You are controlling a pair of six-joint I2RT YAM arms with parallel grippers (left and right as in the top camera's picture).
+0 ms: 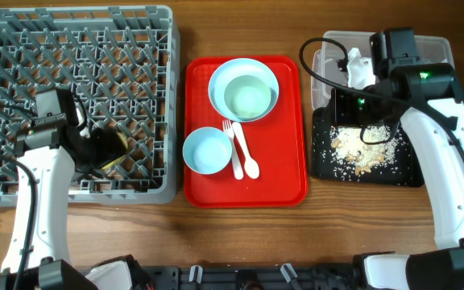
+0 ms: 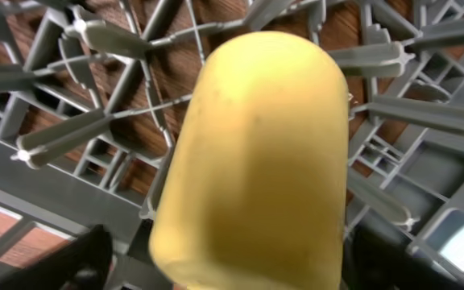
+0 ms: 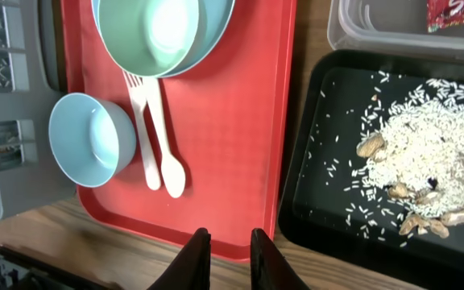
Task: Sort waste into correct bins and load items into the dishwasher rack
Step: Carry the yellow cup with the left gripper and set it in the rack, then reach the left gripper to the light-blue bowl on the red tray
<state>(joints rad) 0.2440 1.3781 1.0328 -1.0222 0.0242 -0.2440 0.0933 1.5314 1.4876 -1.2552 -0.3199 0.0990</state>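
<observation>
My left gripper is down in the grey dishwasher rack at its front right. The yellow cup stands among the pegs between its fingers, which are spread wide and off the cup's sides, so it is open. A pale-blue plate holding a green bowl, a blue bowl, a white fork and a spoon lie on the red tray. My right gripper hovers high, nearly shut and empty. Rice crumbs cover the black tray.
The clear tub behind the black tray holds a white tissue and a red wrapper. My right arm reaches over both bins. Bare wooden table runs along the front.
</observation>
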